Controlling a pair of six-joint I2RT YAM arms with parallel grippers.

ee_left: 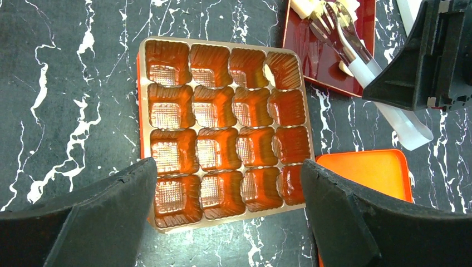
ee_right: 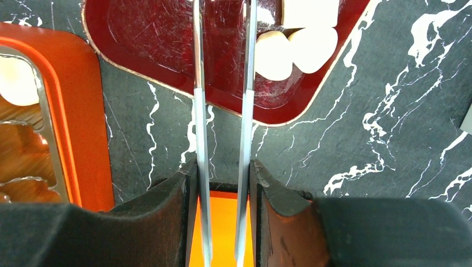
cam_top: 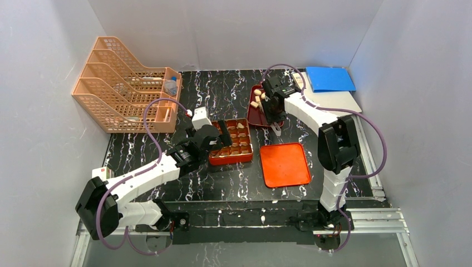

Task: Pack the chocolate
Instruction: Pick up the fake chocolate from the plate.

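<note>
Pale chocolate pieces (ee_right: 292, 47) clustered in red tray (ee_right: 156, 39)

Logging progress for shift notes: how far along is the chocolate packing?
Barely begun. Done: one pale chocolate piece sits in the orange-red compartmented box; other visible cells look empty. In hand: right gripper clamps metal tongs over the dark red tray. Remaining: its cream pieces await moving; left gripper open.

In right pincer (ee_right: 222, 179), tongs (ee_right: 198, 83) over dark red tray (ee_right: 144, 39) with chocolate (ee_right: 295, 50).
</note>
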